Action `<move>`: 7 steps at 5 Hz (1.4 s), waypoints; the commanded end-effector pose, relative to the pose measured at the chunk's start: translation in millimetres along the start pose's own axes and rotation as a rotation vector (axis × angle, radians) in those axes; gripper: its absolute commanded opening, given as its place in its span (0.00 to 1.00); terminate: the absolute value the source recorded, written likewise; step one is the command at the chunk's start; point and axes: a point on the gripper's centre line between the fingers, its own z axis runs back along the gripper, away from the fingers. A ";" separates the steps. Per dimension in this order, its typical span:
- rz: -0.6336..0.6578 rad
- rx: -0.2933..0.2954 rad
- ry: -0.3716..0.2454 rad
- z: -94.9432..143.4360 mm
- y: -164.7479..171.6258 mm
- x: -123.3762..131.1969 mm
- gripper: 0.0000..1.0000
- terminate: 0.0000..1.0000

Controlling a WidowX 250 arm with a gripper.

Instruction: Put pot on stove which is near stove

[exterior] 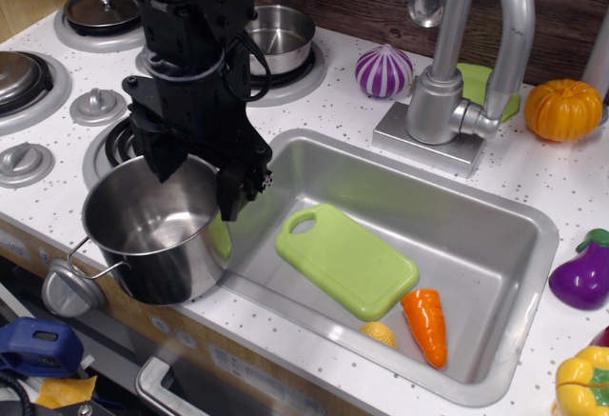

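Hanging over the front left of the worktop (pixel 533 188), the black end effector (pixel 195 173) has its two fingers straddling the far rim of the pot (pixel 152 230), one inside and one outside toward the sink (pixel 514 245), not yet closed on that rim. The pot sits directly below it, at about seven o'clock from the arm's body, overhanging the worktop's front edge. The stove (pixel 109 145) lies behind the pot at eleven o'clock, mostly hidden by pot and arm; only a grey arc shows. The pot is deep, shiny steel, straight-sided, its thin wire handle (pixel 90 259) pointing toward eight o'clock.
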 end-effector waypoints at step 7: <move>0.082 -0.057 -0.126 -46.0 -6.7 -20.2 0.00 0.00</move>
